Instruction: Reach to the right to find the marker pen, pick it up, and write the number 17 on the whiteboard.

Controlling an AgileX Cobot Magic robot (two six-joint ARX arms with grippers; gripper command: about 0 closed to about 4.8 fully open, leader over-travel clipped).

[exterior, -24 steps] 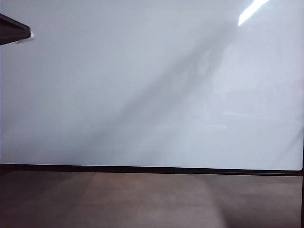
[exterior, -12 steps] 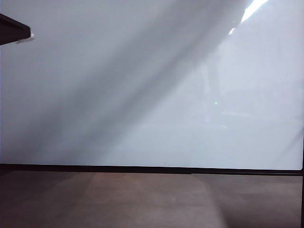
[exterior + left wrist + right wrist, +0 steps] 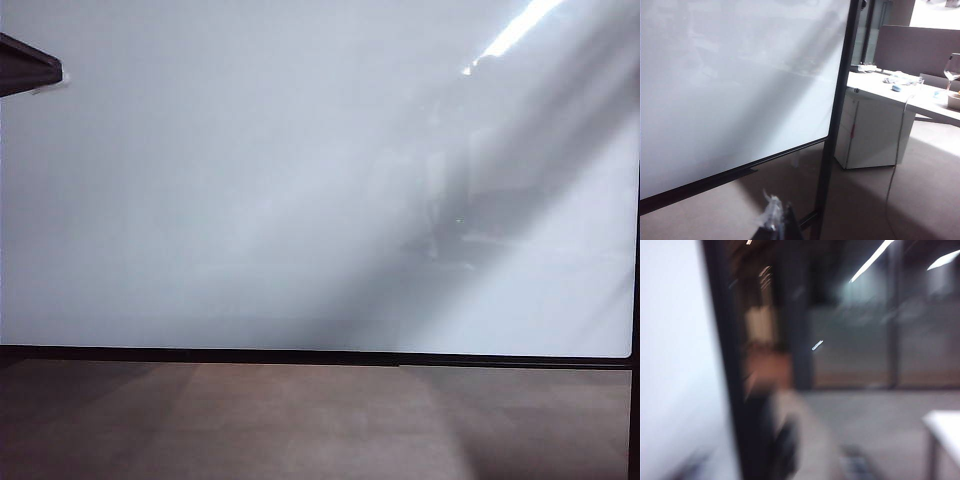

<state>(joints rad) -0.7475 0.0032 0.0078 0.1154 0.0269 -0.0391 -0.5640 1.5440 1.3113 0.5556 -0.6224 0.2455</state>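
Here, the whiteboard (image 3: pixel 300 170) stands upright and fills almost the whole exterior view, glossy and unmarked, streaked with grey reflections and one bright strip of light near its top right corner; its thin black frame (image 3: pixel 300 355) runs along the bottom edge above the brown-grey floor (image 3: pixel 300 430). A dark wedge (image 3: pixel 28 65) juts in at the upper left. The left claw (image 3: pixel 785 227) shows only as a dark tip low beside the board's black upright (image 3: pixel 837 115), a crumpled clear scrap (image 3: pixel 771 212) clinging to it; how wide it stands I cannot tell. Beyond the upright sits a white table (image 3: pixel 900 92). The right claw stands open, its two tips low in its own blurred view.
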